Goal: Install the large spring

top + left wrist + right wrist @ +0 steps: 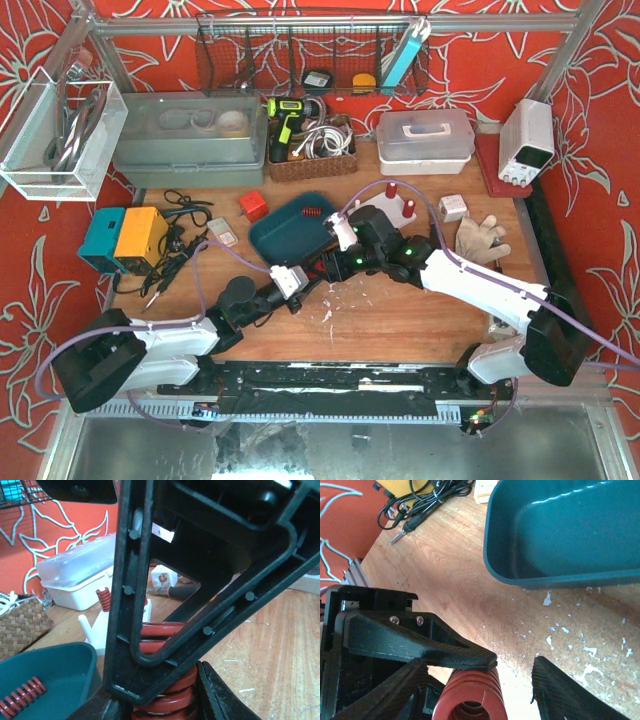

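The large red spring (167, 692) sits between my left gripper's (160, 702) fingers, which are shut on its coils just above the wooden table. My right gripper (475, 690) is open, its fingers (560, 692) on either side of the same spring (470, 697), with a gap on the right side. In the top view the two grippers meet mid-table, left (303, 281) and right (337, 264). The right gripper's black finger frame (200, 605) crosses in front of the spring in the left wrist view. The white fixture (385, 212) with red springs on its posts stands behind.
A teal tray (285, 232) holding a small red spring (20, 696) lies just beyond the grippers; its rim (520, 577) shows in the right wrist view. A white lidded box (425, 140), a glove (480, 238), cables (175, 255) and a yellow-teal box (125, 238) surround the work area.
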